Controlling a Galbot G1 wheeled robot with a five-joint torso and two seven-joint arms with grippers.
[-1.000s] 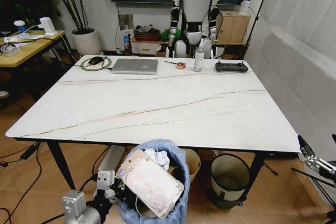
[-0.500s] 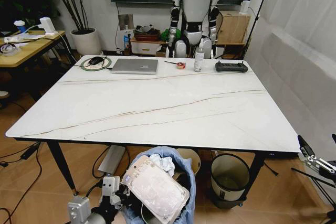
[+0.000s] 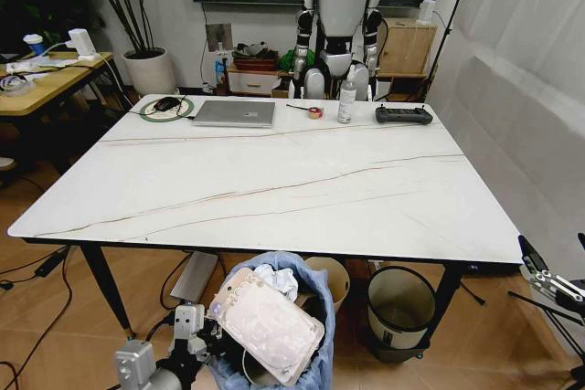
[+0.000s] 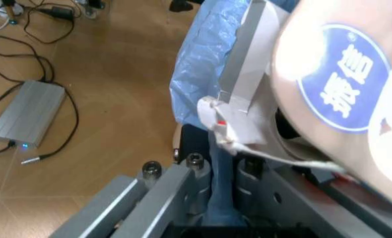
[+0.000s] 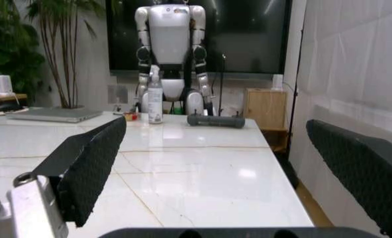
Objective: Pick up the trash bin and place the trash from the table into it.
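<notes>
The trash bin (image 3: 306, 267), lined with a crinkled light-blue bag (image 4: 199, 74), hangs below the near edge of the white marble table (image 3: 274, 189). My left gripper (image 3: 203, 335) is shut on the bin's rim, and the bag runs between its fingers (image 4: 189, 171). Trash fills the bin: a flat whitish wrapper (image 3: 270, 324) with a blue logo (image 4: 345, 79), and crumpled tissue. My right gripper (image 3: 548, 282) waits low at the table's right side, its black fingers (image 5: 90, 163) wide open and holding nothing.
At the table's far end lie a silver laptop (image 3: 235, 114), a mouse on a green pad (image 3: 166, 106), a tape roll (image 3: 314, 113), a spray bottle (image 3: 346, 102) and a black controller (image 3: 403, 116). Under the table stand a cream bucket (image 3: 336, 282) and a grey-black bin (image 3: 399, 308).
The bin and my left gripper have sunk slightly and drifted a little to the right. The right arm has not moved.
</notes>
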